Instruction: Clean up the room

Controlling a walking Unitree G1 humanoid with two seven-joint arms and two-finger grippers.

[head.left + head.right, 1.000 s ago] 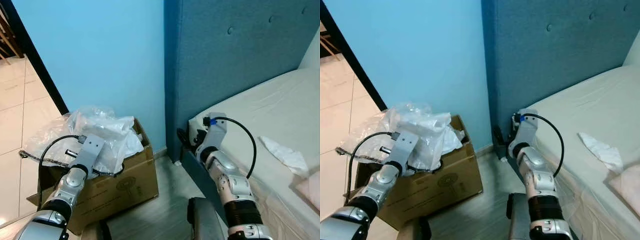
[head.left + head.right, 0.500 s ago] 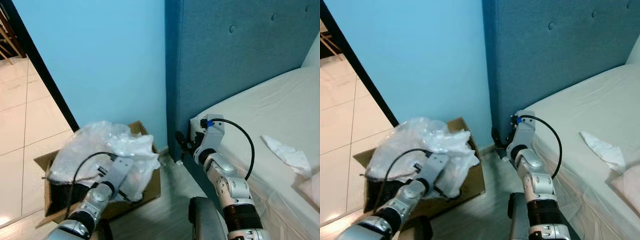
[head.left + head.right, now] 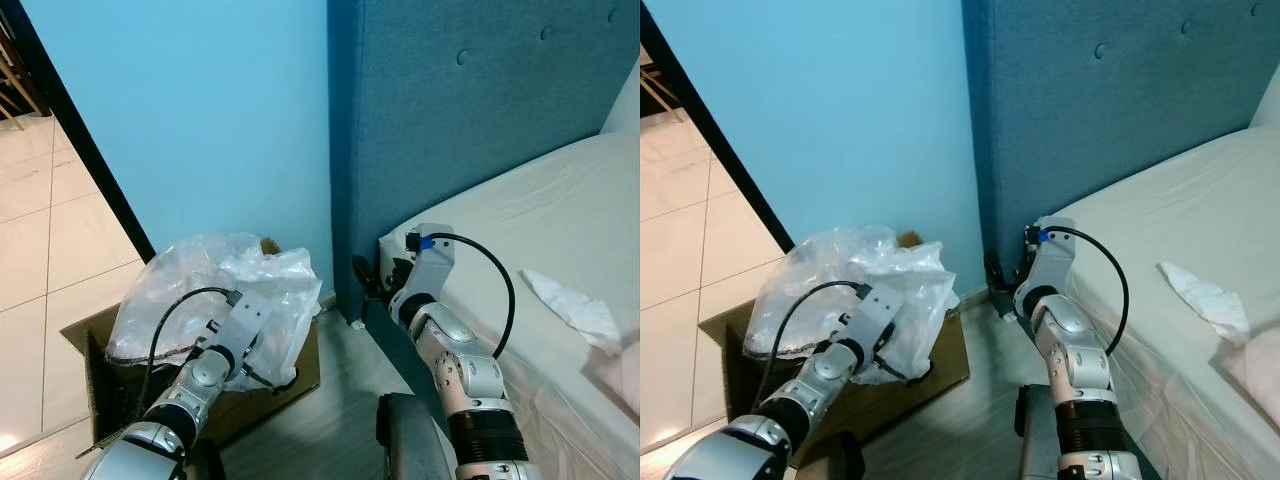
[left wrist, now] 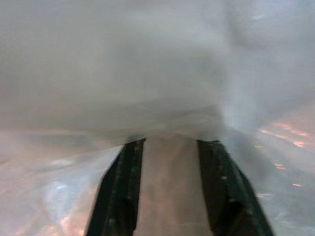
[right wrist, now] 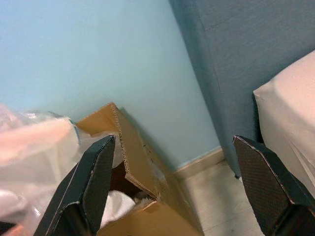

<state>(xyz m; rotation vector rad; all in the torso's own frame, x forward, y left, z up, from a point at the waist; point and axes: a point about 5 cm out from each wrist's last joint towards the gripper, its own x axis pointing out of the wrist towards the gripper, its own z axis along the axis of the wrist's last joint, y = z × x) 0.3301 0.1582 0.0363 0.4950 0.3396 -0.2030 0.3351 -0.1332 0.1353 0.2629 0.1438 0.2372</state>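
Left tool [image 4: 170, 191] is buried in the clear plastic bag [image 3: 215, 295] heaped on the cardboard box [image 3: 940, 365]; it's parted, not clenched. Right tool [image 5: 179, 189] hangs spread wide, box ahead, bed [image 3: 560, 220] alongside.

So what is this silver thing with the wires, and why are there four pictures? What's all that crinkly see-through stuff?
That silver thing is a robot tidying a bedroom. Two pictures come from cameras in its head, looking down at its own arms. The other two come from small cameras on its wrists, looking along its black fingers.

The crinkly stuff is a clear plastic bag, heaped on top of a brown cardboard box that stands on the floor by the blue wall. The left gripper is pushed right into the plastic, so its wrist picture looks all foggy; plastic lies between its parted jaws.

The right gripper hangs open and holds nothing, up beside the corner of the bed. Its wrist picture looks across at the box. A crumpled white tissue lies on the bed.
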